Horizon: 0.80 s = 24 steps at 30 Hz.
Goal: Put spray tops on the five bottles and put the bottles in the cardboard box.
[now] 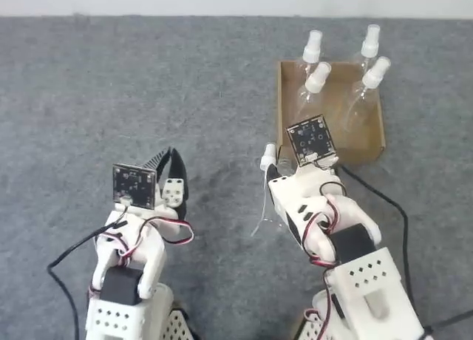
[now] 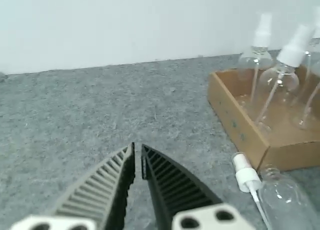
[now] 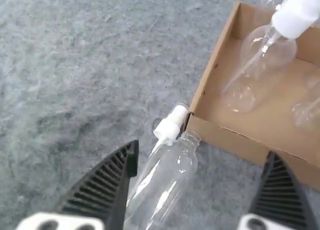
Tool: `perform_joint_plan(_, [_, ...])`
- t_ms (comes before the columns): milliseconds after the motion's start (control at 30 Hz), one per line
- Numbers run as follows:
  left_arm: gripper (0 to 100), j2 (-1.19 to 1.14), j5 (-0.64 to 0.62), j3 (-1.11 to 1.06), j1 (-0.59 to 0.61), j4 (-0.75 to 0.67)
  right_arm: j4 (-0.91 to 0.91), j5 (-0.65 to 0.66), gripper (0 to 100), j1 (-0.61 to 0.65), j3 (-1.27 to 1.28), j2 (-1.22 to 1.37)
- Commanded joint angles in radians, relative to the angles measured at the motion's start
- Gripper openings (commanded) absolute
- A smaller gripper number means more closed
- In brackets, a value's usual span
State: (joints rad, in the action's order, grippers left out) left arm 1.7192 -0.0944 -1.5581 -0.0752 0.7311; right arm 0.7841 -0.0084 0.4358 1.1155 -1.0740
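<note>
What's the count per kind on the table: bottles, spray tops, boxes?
Brown cardboard box: 1
Clear plastic bottles: 5 (four upright in the box, one lying outside it)
White spray tops: 5 (four fitted, one loose beside the lying bottle)
Total: 11
</note>
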Motion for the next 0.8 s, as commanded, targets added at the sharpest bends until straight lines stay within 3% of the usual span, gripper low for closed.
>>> perform_joint_plan(0, [1, 0.014, 0.012, 0.012, 0.017, -0.028, 0.002, -0.009, 31.8, 0.007, -0.011, -0.013])
perform_joint_plan(567, [1, 0.014, 0.012, -0.01, 0.015, -0.041, -0.012, -0.006, 31.8, 0.002, -0.009, -0.005])
perform_joint_plan(767, [1, 0.014, 0.011, 0.007, 0.074, -0.037, -0.018, -0.006, 31.8, 0.008, -0.009, -0.005])
